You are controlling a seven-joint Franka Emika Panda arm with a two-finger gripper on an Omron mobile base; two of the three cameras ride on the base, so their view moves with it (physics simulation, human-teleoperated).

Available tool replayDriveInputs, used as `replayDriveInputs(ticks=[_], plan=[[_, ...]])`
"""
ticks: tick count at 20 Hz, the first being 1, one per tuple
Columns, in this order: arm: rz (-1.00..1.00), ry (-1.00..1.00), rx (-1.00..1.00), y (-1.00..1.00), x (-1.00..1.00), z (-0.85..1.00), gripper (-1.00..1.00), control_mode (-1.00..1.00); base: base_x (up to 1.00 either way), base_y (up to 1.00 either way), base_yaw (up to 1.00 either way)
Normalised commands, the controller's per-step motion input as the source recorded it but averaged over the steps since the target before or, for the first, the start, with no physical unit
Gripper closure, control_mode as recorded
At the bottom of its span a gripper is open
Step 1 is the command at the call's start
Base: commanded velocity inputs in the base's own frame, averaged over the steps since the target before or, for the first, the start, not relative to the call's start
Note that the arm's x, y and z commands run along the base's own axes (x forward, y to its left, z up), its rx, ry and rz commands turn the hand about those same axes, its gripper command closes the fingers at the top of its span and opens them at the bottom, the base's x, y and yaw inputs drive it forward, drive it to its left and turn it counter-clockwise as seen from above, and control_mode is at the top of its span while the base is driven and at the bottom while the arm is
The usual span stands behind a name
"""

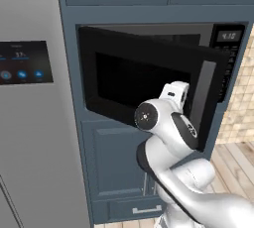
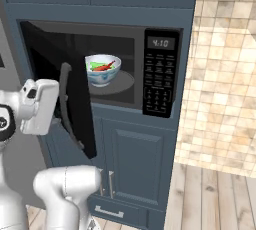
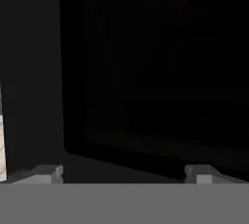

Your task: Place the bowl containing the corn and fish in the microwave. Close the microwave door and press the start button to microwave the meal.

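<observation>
The microwave (image 2: 100, 69) sits built into dark blue cabinetry, its keypad panel (image 2: 161, 74) on the right with a lit digital display (image 2: 160, 43). The microwave door (image 1: 149, 81) stands partly open, hinged at the left and swung out toward the robot, with its grey vertical handle (image 1: 202, 93) along the free edge.

Inside the cavity, the bowl (image 2: 102, 70) rests on the turntable plate (image 2: 122, 81). The corn (image 2: 95, 65) and the fish (image 2: 105, 67) lie together in the bowl.

The hand (image 3: 124, 172) is up against the outer face of the door, close to the dark window. Its two finger tips (image 3: 46, 172) stand wide apart with nothing between them; the hand holds nothing. In the right base view the hand's white body (image 2: 40, 105) sits just left of the door handle, on the near side of the door.

The bowl lies beyond the door, farther in and to the right of the hand, well apart from it.

A grey refrigerator (image 1: 30, 123) with a control panel stands left of the cabinetry.
</observation>
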Motion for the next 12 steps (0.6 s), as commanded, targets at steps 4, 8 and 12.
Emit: replayDriveInputs(ticks=[4,8,12], plan=[[0.23,-0.03,0.0,-0.58,1.0,-0.11,-1.0,-1.0,0.0,0.0,0.0],[0.18,0.0,0.0,-0.43,1.0,-0.11,-1.0,-1.0,0.0,0.0,0.0],[0.09,0.0,0.0,-0.19,1.0,0.01,-1.0,-1.0,0.0,0.0,0.0]])
